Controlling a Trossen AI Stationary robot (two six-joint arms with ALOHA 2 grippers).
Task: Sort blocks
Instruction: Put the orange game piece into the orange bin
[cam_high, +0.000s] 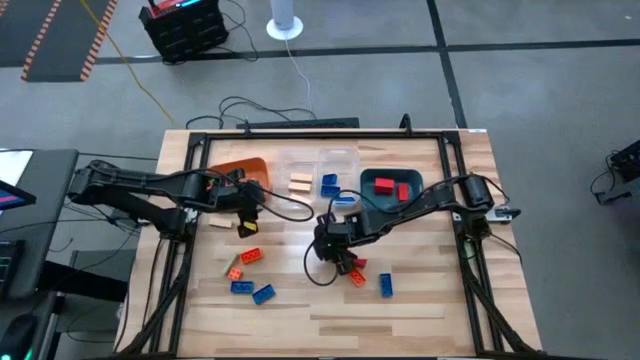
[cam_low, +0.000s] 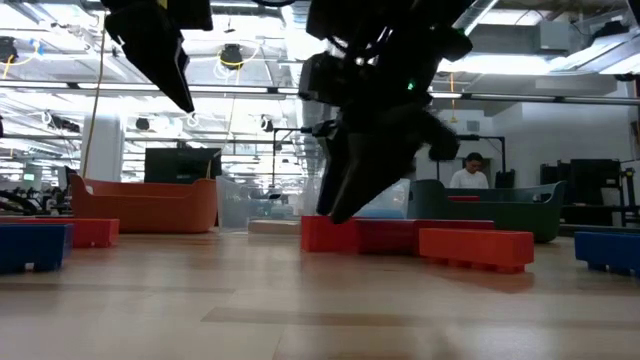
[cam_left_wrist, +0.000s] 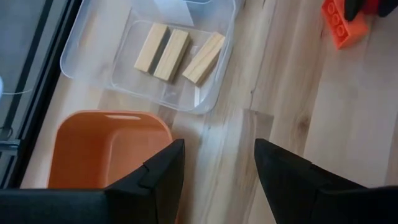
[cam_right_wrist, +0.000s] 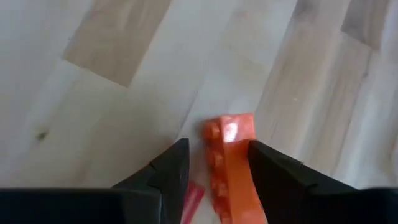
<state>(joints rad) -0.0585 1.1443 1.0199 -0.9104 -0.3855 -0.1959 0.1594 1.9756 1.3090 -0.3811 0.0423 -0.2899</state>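
Observation:
My right gripper (cam_high: 340, 258) reaches down to the table's middle, its fingers (cam_right_wrist: 217, 155) open on either side of an orange block (cam_right_wrist: 230, 162) that lies flat on the wood. A red block (cam_low: 340, 235) lies right beside it. My left gripper (cam_high: 247, 222) hangs open with nothing between its fingers (cam_left_wrist: 219, 162), above the table. It is just in front of the orange tray (cam_left_wrist: 106, 149) and the clear tray holding three tan blocks (cam_left_wrist: 177, 53). Loose orange blocks (cam_high: 251, 256) and blue blocks (cam_high: 263, 294) lie at the near left. My right gripper comes slanting down from above, its fingers lying along the orange block's two long sides. One finger (cam_right_wrist: 267, 165) stands against one long side (cam_right_wrist: 249, 155). The other finger (cam_right_wrist: 171, 165) is a small gap off. The block lies flat on the table.
At the far side stand the orange tray (cam_high: 240, 168), two clear trays (cam_high: 318, 170) with tan and blue blocks, and a teal tray (cam_high: 392, 188) with red blocks. A tan block (cam_high: 220, 224) and a blue block (cam_high: 385, 285) lie loose. A person shows far behind the table (cam_low: 470, 172).

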